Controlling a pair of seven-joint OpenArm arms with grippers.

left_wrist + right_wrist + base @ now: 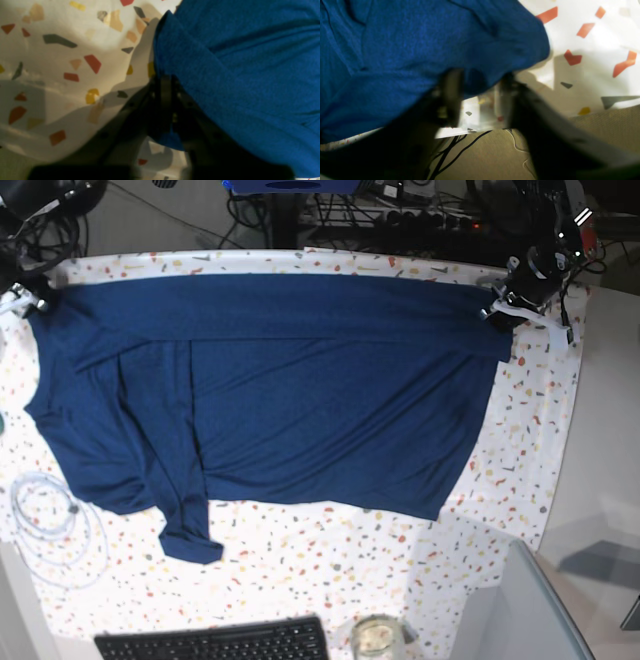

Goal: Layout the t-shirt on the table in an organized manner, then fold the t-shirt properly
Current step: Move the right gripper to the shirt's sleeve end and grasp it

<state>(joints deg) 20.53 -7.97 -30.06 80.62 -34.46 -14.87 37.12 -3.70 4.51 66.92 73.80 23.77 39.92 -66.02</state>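
The dark blue t-shirt (300, 400) lies spread across the speckled table (350, 550), its top strip folded down along the far edge and one sleeve pointing to the front left. My left gripper (500, 310) sits at the shirt's far right corner. In the left wrist view its fingers (165, 82) stand close together with the edge of the t-shirt (237, 75) pinched between them above the table (50, 62). My right gripper (22, 300) is at the far left corner. Its jaws (478, 85) are apart, and the t-shirt (420, 37) lies loose below the tips.
A black keyboard (215, 642) and a glass jar (375, 638) sit at the front edge. A coiled white cable (50, 520) lies at the left. A plain grey surface (610, 480) borders the right side. Cables (450, 152) run over the floor beyond the table's edge.
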